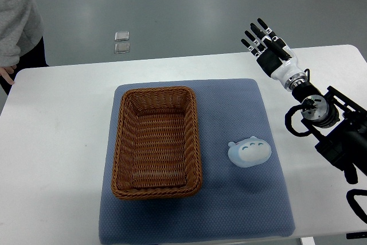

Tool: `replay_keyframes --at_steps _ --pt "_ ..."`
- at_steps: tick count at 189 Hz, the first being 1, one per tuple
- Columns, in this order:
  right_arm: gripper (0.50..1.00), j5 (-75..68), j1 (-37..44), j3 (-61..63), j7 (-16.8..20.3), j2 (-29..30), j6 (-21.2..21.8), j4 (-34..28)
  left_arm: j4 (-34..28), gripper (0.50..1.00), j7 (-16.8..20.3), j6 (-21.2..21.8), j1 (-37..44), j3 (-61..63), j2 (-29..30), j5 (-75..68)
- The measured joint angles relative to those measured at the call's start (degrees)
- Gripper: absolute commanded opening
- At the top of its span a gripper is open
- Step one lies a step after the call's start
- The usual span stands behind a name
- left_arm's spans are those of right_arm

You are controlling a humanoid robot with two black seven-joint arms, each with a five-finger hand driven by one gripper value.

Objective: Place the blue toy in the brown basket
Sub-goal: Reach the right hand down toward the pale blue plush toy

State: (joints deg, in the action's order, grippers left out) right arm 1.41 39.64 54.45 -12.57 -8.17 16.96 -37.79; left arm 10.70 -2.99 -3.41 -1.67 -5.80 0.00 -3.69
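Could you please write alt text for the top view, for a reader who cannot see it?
A pale blue toy lies on a blue mat beside an empty brown basket on a white table. The right robot hand hovers open past the mat's far right corner, holding nothing. A person's grey sleeve shows at top left.

Basket (156,142) sits on the left half of the mat (195,222), empty. Toy (249,153) lies on the mat near its right edge, apart from the basket. Right hand (268,47), fingers spread, hovers over the table's (57,142) far right edge.
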Motion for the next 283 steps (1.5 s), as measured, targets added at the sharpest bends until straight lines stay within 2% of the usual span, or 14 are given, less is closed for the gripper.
replay_keyframes --at_steps 51,85,103,131,170,203,230,251,283 --pt "0.913 0.36 0.08 -0.67 0.13 -0.01 0.83 -0.19 -0.07 1.0 0.0 -0.02 0.0 -0.02 0.0 -0.12" --pt "0.913 9.65 0.17 -3.03 0.23 -2.89 6.57 -3.41 -0.15 1.0 0.0 -0.02 -0.05 -0.22 0.0 -0.01" --pt "0.913 17.82 0.29 -4.65 0.72 -6.25 8.09 -7.63 -0.15 1.0 0.0 -0.02 -0.15 -0.26 0.0 0.0" --pt "0.913 32.26 2.23 -6.43 4.71 -11.44 11.38 -14.64 0.02 1.0 0.0 -0.02 -0.38 -0.33 0.0 -0.15" --pt "0.913 50.99 11.49 -18.43 9.97 -20.38 16.1 -23.44 0.08 1.0 0.0 -0.1 -0.56 -0.35 0.0 -0.26" --pt "0.915 53.73 21.61 -34.85 15.24 -30.07 17.85 -32.78 -0.06 1.0 0.0 -0.11 -0.81 -0.27 0.0 -0.17" --pt "0.926 53.53 25.07 -40.58 17.87 -36.52 18.03 -41.52 -0.02 1.0 0.0 -0.11 -1.14 -0.28 0.0 -0.16" --pt "0.926 52.79 24.4 -41.41 18.26 -38.64 18.04 -45.4 0.02 1.0 0.0 -0.11 -1.33 -0.33 0.0 -0.19" --pt "0.926 52.07 21.1 -41.46 18.29 -38.6 18.04 -46.47 0.02 1.0 0.0 -0.11 -1.37 -0.35 0.0 -0.18"
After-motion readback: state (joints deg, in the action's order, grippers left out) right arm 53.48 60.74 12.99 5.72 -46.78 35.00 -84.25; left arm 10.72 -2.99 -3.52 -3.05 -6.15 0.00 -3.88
